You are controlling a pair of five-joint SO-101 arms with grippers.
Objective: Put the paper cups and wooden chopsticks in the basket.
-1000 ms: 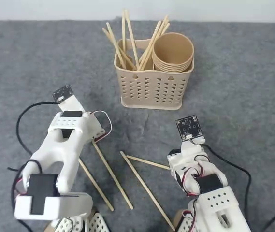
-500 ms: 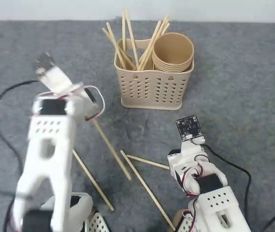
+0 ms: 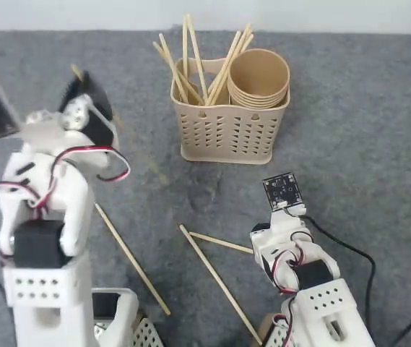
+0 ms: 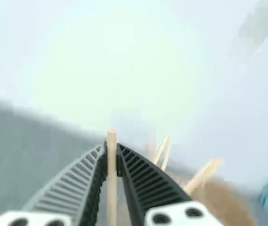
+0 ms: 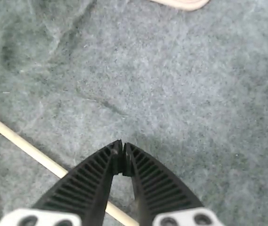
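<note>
Step in hand: carrying one wooden chopstick (image 4: 111, 186) to the basket (image 3: 227, 134); left gripper (image 4: 112, 149) clamped on it, raised well left of the basket; next move calls for swinging over the rim and releasing clear of the paper cups (image 3: 258, 72) inside; three loose chopsticks (image 3: 131, 259) lie before the basket on open carpet (image 3: 349, 144); right gripper (image 5: 123, 150) closed, empty, near them.

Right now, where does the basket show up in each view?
High view: basket, top centre on the grey mat.
Left wrist view: probably the blurred tan patch beyond the chopstick in the left gripper.
Right wrist view: its base edge, far across the mat.
Shared landmark: grey mat.
</note>
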